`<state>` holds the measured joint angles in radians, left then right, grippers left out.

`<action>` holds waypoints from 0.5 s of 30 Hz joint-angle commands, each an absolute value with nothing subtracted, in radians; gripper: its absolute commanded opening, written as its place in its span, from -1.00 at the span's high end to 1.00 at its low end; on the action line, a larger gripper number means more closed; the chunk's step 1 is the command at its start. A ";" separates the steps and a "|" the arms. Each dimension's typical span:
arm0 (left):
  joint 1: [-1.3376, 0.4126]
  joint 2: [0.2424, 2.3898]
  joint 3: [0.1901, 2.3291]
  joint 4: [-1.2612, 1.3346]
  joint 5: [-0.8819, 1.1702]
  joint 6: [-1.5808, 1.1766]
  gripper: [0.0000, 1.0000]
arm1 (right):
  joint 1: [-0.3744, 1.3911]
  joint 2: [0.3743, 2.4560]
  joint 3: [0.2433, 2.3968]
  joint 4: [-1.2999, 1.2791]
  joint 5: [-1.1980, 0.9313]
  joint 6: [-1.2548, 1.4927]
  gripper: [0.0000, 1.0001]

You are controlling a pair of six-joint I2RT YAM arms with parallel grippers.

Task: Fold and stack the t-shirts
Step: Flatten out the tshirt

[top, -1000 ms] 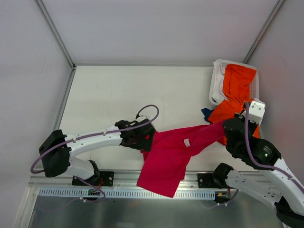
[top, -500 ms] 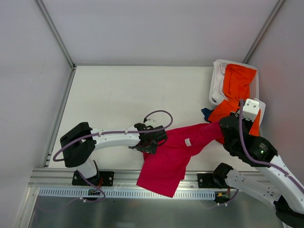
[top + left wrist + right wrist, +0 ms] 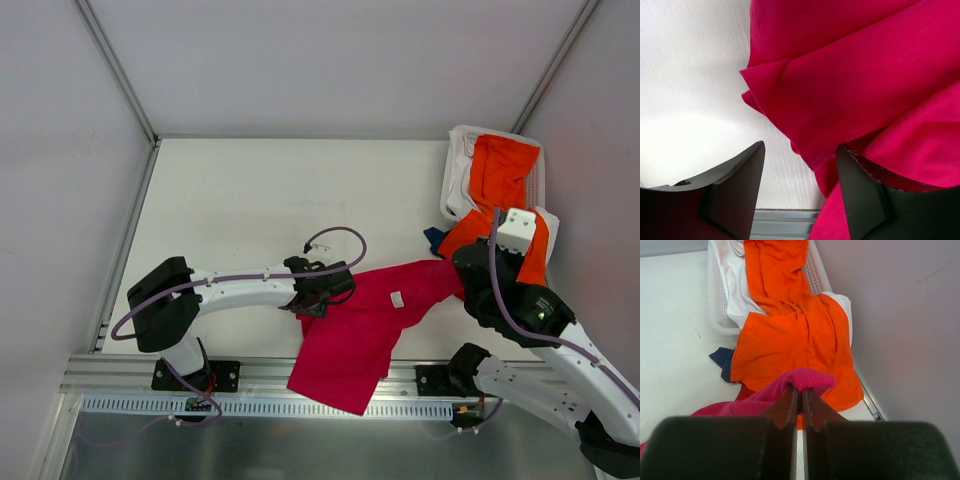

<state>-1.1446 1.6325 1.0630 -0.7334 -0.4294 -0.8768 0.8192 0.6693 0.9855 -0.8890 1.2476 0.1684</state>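
Jaws of the left gripper stand partly apart around a folded edge of the crimson t-shirt, one finger touching the cloth, not clamped. The right gripper is pinched tight on a bunched end of that shirt. Several shirts show: this one, one orange t-shirt, and white and dark blue ones at the basket. The crimson stretches left to right along the near edge of the table, its lower part hanging over; the orange trails from the single basket, running far to near

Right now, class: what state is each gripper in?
Left gripper: open, its jaws either side of a fold of the crimson t-shirt.
Right gripper: shut on the crimson t-shirt, pinching a bunched edge.
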 commanded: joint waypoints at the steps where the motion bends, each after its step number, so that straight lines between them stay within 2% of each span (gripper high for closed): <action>1: -1.146 1.649 1.098 -0.756 -0.460 -0.888 -0.17 | 0.813 0.673 0.985 -0.896 1.258 0.189 0.99; 12: -1.146 1.709 1.109 -0.752 -0.449 -0.900 0.10 | 0.804 0.669 0.977 -0.896 1.253 0.187 0.99; 15: -1.146 1.721 1.112 -0.747 -0.453 -0.902 0.23 | 0.802 0.670 0.976 -0.896 1.252 0.190 0.99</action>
